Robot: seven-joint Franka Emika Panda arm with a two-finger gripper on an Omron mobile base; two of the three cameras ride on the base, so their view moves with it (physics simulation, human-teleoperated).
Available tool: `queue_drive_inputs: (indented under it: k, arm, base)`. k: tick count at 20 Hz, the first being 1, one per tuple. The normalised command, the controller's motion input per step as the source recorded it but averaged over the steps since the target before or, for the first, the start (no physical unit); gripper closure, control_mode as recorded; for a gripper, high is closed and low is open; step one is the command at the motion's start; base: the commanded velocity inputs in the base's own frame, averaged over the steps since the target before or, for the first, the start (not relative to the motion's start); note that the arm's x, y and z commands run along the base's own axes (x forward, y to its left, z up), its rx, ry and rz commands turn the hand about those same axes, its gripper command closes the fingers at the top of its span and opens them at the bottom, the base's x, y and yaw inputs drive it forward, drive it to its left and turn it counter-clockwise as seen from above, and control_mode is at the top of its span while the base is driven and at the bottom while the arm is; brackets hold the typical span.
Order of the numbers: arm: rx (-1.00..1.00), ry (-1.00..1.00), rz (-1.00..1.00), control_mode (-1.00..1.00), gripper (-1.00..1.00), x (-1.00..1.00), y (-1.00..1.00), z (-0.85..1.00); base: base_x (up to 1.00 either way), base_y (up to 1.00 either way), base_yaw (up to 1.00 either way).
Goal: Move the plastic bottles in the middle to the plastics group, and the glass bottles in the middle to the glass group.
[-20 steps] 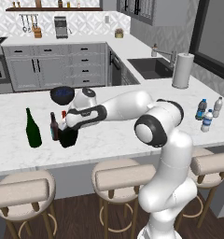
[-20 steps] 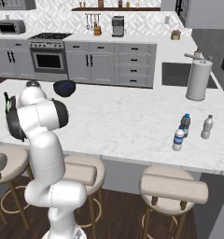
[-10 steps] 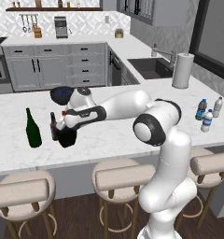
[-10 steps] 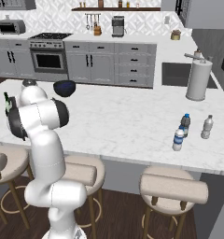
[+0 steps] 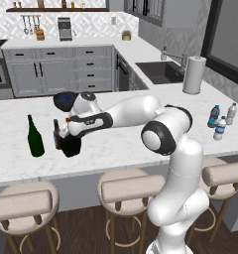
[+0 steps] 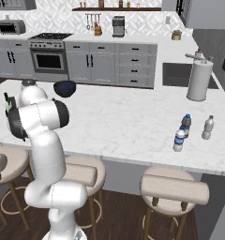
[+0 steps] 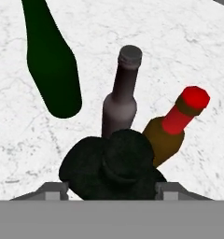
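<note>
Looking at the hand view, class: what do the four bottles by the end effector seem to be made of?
Green bottle: probably glass, dark, smooth, faintly glossy. Brown bottle: likely tinted glass, dull purplish-brown, with a ridged grey cap. Amber bottle: seemingly glass, with a shiny red top that could be wax or plastic. Black bottle: opaque, matt, round-bellied; glass or ceramic, the render leaves it open.

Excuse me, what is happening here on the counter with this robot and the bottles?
The robot arm reaches left across the marble counter and its gripper is at the squat black bottle. That bottle stands beside the green wine bottle, the dark brown bottle and the amber bottle with the red top. Three small water bottles stand together far to the right.
</note>
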Motion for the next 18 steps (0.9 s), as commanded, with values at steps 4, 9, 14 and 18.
queue_drive_inputs:
  k: [4,9,14,18]
  arm:
    - [0.00,0.00,0.00,-1.00,-1.00,0.00,0.00,0.12]
    - [0.00,-0.08,0.00,-1.00,-1.00,-0.07,0.00,0.65]
    - [0.00,-0.02,0.00,-1.00,-1.00,-0.62,-0.28,0.34]
    - [0.00,0.00,-0.03,-1.00,-1.00,-0.85,-0.50,0.00]
  base:
    - [0.00,0.00,0.00]
    - [0.00,0.00,0.00]
    - [0.00,0.00,0.00]
    - [0.00,0.00,0.00]
